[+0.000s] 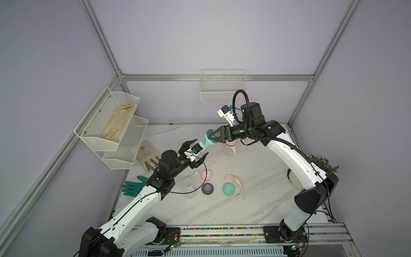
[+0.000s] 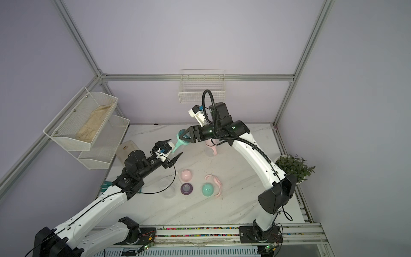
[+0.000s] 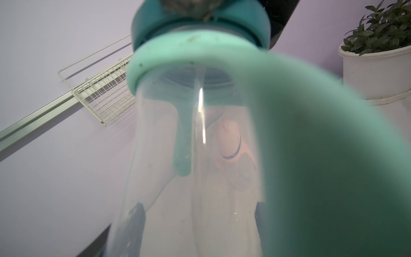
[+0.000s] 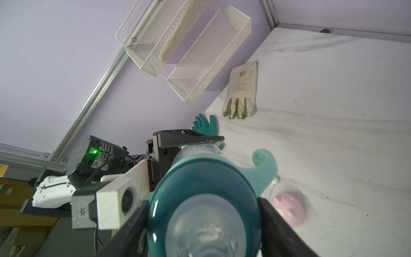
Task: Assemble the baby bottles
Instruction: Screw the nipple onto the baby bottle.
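Observation:
A clear bottle (image 1: 200, 148) with a mint handle ring (image 1: 206, 139) hangs tilted above the table's middle in both top views. My left gripper (image 1: 202, 146) is shut on its clear body (image 3: 200, 178). My right gripper (image 1: 211, 135) meets it from the far side, fingers pressed on both sides of the teal nipple collar (image 4: 200, 178). On the table lie another clear bottle (image 1: 189, 184), a pink dome cap (image 1: 206, 174), a purple collar with nipple (image 1: 208, 188), a mint cap (image 1: 229, 189) and a pink handle ring (image 1: 235, 182). A pink-capped bottle (image 1: 230, 148) stands under the right arm.
A green glove (image 1: 133, 188) and a cloth pouch (image 1: 148, 153) lie at the table's left edge. White mesh shelves (image 1: 111, 124) hang on the left wall, a wire basket (image 1: 222, 86) on the back wall. A potted plant (image 1: 322, 164) stands at the right.

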You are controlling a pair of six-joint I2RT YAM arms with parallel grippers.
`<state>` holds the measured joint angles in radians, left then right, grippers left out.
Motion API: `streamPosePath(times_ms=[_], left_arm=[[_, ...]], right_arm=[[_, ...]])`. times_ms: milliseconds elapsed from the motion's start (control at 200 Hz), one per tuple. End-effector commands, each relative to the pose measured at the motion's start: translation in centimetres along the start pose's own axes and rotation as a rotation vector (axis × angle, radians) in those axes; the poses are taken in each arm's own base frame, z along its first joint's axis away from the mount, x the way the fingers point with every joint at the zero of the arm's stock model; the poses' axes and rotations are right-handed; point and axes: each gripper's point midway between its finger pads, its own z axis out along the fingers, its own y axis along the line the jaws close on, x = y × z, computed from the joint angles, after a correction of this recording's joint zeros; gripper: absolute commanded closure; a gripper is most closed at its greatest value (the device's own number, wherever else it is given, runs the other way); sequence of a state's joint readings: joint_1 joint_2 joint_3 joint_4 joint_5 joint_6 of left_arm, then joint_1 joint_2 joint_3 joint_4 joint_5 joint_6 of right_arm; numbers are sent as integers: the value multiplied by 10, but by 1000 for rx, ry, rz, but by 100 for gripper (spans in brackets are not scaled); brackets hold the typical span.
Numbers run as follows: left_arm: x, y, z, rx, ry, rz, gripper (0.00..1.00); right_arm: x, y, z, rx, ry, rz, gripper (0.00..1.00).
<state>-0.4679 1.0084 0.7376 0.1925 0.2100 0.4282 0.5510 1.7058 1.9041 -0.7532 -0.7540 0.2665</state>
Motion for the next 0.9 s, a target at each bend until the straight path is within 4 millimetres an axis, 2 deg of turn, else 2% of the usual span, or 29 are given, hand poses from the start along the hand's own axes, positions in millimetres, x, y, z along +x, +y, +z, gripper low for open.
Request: streamPosePath(times_ms=[0, 160, 275, 470, 645, 895], left_arm=[[-20, 2, -3, 4, -68, -57, 100], [-39, -30, -9, 230, -103, -146, 100], [-53, -55, -14, 414, -128, -219, 100], [-71, -76, -25, 598, -180, -269, 100], [-77, -84, -28, 692, -165, -301, 100], [-80, -81, -32, 667, -175, -284, 100]], right_arm=[[7, 9, -11, -12, 5, -117, 55], [20, 28, -32, -36, 3, -315, 62], [25, 50, -52, -61, -24, -432, 64], [33, 69, -66, -103, -41, -497, 64], [37, 80, -71, -147, -41, -515, 64], [49, 70, -63, -154, 27, -453, 64]])
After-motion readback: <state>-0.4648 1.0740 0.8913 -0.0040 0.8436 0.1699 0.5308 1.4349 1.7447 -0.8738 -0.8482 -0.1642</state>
